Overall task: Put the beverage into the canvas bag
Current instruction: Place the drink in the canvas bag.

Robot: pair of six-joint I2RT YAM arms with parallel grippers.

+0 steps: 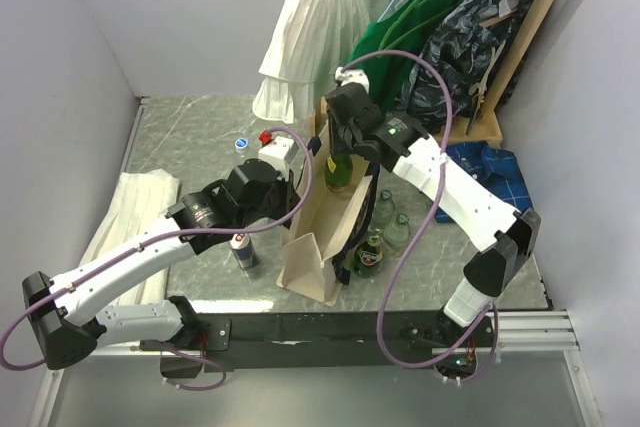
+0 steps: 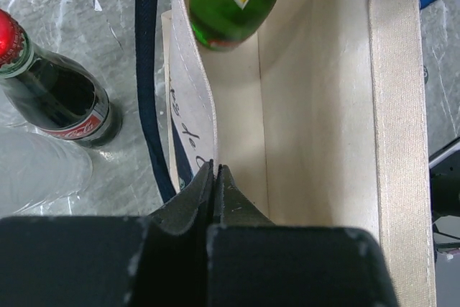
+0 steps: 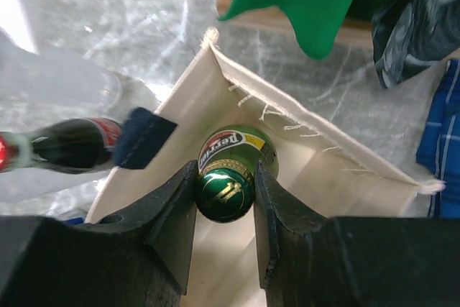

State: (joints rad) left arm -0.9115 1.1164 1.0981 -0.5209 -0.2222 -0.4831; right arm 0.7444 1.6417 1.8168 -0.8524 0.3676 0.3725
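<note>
Beverage bottle [image 3: 233,167], green glass with a Perrier label, hangs upright directly beneath the right claw [image 3: 225,193]. This claw is about a third open, both fingers pressed against the bottle's neck just under the cap, gripping it. Below the claw, the bottle's body sits inside the open mouth of the canvas bag [image 3: 327,159], at the end of the bag farthest from the left claw [image 2: 215,172]. Cannot tell whether the base touches the bag's floor.

Left claw is fully closed, with its fingertips pinching the top edge of the bag's cream side wall; a navy strap [image 2: 147,70] runs just to the claw's left. Ahead of this claw the bag's interior is open, with the green bottle's base showing at the far end.

Left of the left claw, outside the bag, a red-capped cola bottle [image 2: 61,102] stands on the marbled table [image 2: 108,5], with a clear bottle [image 2: 36,170] just beside it.
</note>
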